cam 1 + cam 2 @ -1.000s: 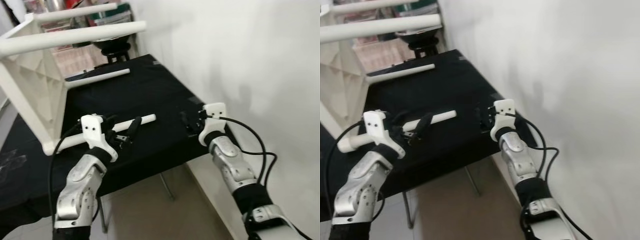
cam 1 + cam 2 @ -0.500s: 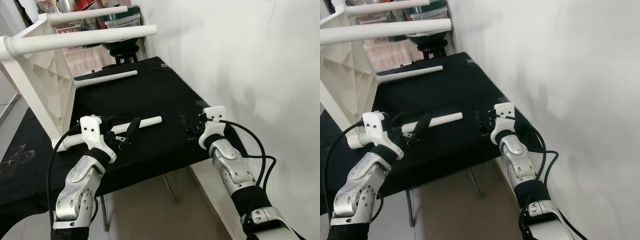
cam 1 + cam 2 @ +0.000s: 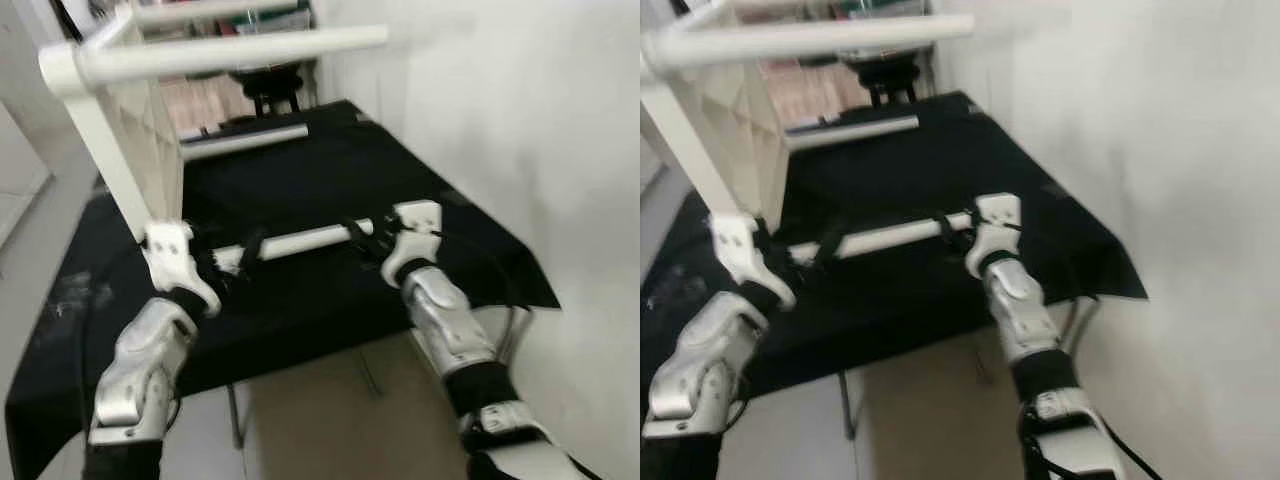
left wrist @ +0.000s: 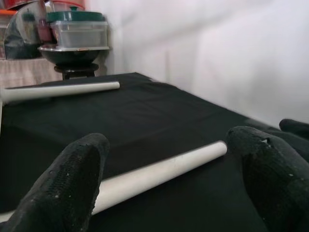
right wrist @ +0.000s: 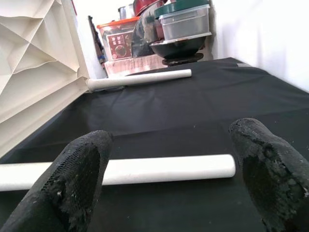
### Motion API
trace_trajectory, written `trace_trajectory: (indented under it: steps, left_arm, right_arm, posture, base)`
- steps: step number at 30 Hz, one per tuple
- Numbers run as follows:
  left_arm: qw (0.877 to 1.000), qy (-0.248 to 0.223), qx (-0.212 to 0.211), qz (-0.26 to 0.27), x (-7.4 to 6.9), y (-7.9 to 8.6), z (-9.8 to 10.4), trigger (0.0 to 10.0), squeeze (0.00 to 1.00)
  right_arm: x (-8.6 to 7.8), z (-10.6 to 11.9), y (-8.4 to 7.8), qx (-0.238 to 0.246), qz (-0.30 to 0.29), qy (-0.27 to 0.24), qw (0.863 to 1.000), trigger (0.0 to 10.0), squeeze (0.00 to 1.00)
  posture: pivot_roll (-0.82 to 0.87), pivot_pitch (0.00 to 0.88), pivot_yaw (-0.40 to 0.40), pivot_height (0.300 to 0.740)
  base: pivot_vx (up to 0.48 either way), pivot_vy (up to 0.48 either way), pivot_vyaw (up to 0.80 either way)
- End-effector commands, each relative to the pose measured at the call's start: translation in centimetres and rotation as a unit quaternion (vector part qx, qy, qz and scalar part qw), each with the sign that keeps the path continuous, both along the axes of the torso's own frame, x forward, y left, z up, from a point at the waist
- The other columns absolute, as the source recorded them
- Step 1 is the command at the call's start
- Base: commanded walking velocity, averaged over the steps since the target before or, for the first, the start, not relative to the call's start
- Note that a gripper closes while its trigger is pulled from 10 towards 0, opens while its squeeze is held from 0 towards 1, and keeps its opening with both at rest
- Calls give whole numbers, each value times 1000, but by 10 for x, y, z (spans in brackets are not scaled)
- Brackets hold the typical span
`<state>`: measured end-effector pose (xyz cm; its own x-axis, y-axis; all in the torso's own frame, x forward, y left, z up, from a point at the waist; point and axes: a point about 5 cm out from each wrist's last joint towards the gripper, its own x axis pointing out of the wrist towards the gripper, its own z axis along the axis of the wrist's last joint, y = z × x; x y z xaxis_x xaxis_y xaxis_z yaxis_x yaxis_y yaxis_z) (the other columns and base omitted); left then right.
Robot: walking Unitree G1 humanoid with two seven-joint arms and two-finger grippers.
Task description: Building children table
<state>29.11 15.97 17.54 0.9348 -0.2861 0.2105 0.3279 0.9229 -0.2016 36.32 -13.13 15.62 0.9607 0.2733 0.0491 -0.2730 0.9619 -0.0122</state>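
— Left claw (image 3: 228,262)?
— Spread wide, arm held high over the black worktop (image 3: 400,170); the white leg (image 3: 300,241) lies between its fingers.
— Right claw (image 3: 372,240)?
— Also unclenched — at the leg's far end, fingers astride it. Table frame (image 3: 130,150) stands behind.

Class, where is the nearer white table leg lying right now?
The near leg lies on the black cloth between the left gripper and right gripper, in front of the tabletop.
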Motion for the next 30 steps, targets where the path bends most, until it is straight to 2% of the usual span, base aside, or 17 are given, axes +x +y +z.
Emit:
trace_trajectory:
  steps: [1, 20, 30]
  left_arm:
    - [1000, 1, 1, 5, 1, 2, -1, 10000, 0]
    - [1000, -5, 12, -3, 0, 1, -1, 10000, 0]
    - [1000, -9, 17, -10, -2, -1, 0, 10000, 0]
  right_arm:
    - [0, -1, -2, 0, -4, -1, 1000, 10000, 0]
    - [0, -3, 0, 9, 1, 5, 1000, 10000, 0]
    - [0, -3, 0, 14, 1, 7, 1000, 10000, 0]
  posture:
    - [-76, 0, 102, 740]
    - [-73, 0, 110, 740]
    - [-73, 0, 110, 740]
  base:
    - [0, 0, 0]
    - [0, 0, 0]
    - [0, -431, 0]
